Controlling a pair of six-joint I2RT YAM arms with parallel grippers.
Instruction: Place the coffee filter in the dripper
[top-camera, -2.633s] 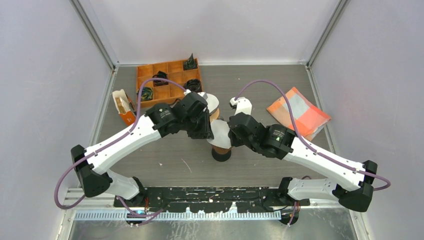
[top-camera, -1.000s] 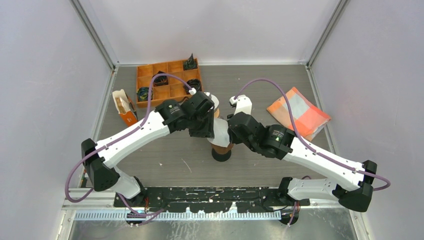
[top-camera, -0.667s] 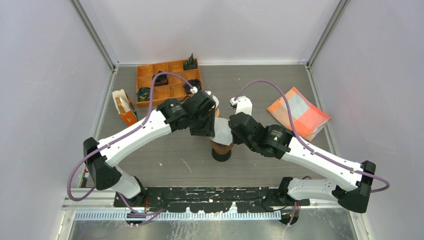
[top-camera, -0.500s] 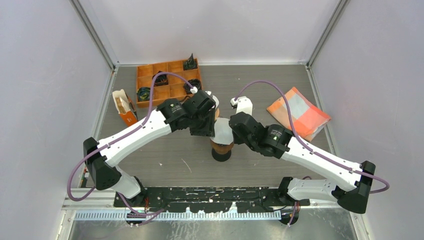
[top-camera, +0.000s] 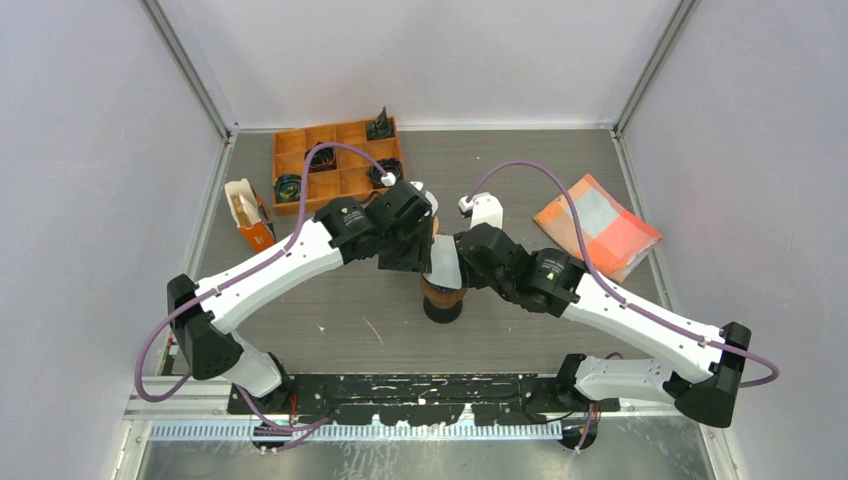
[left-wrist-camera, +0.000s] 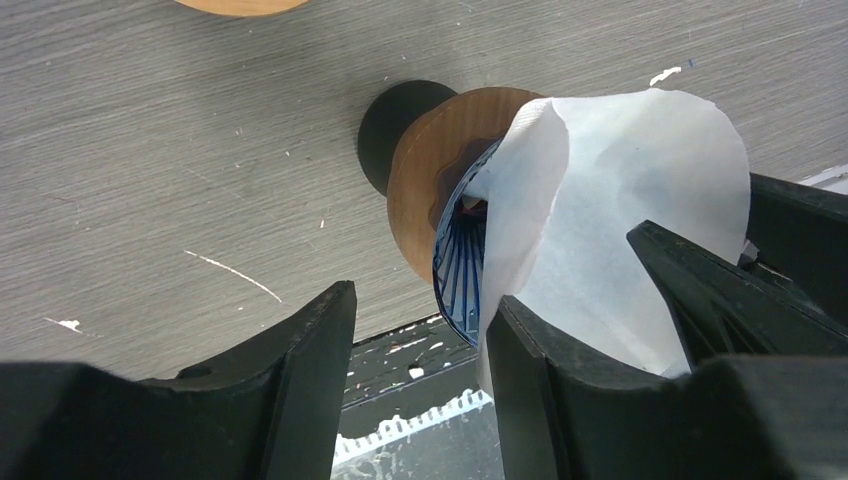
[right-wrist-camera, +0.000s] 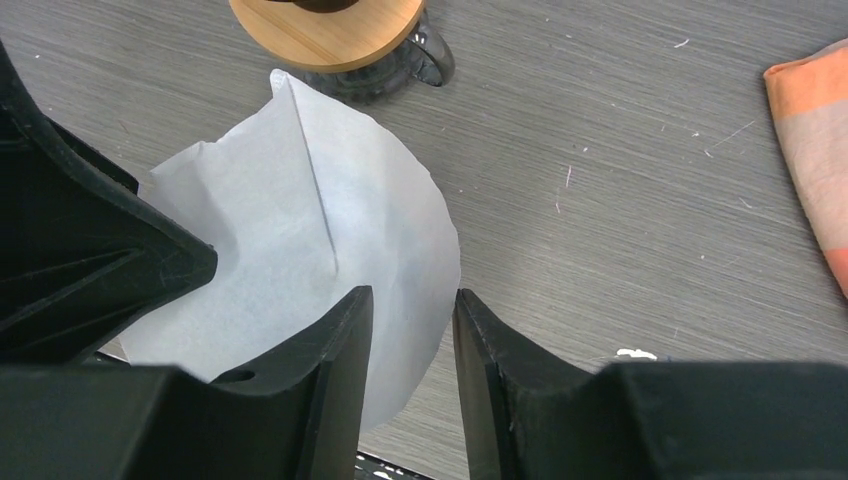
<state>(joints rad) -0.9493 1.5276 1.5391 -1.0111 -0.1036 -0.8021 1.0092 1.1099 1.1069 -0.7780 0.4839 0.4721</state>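
Observation:
The white paper coffee filter (top-camera: 442, 262) stands as a cone in the mouth of the brown dripper (top-camera: 442, 297), which sits on a black base. In the left wrist view the filter (left-wrist-camera: 620, 230) leans out of the dripper's blue ribbed inside (left-wrist-camera: 458, 285) and lies against the outer side of one finger. My left gripper (left-wrist-camera: 415, 390) is open with nothing between its fingers. My right gripper (right-wrist-camera: 410, 380) is open too, straddling the filter's (right-wrist-camera: 300, 230) lower edge without pinching it. The grippers flank the filter, left gripper (top-camera: 412, 255) and right gripper (top-camera: 468, 262).
A wood-lidded glass jar (right-wrist-camera: 330, 30) stands just behind the dripper. An orange compartment tray (top-camera: 337, 160) sits at the back left, with a small carton (top-camera: 247, 212) beside it. An orange and grey cloth (top-camera: 596, 225) lies at the right.
The left arm has closed in on the dripper. Both grippers' jaws have widened in the last half second. The filter now sits lower over the dripper.

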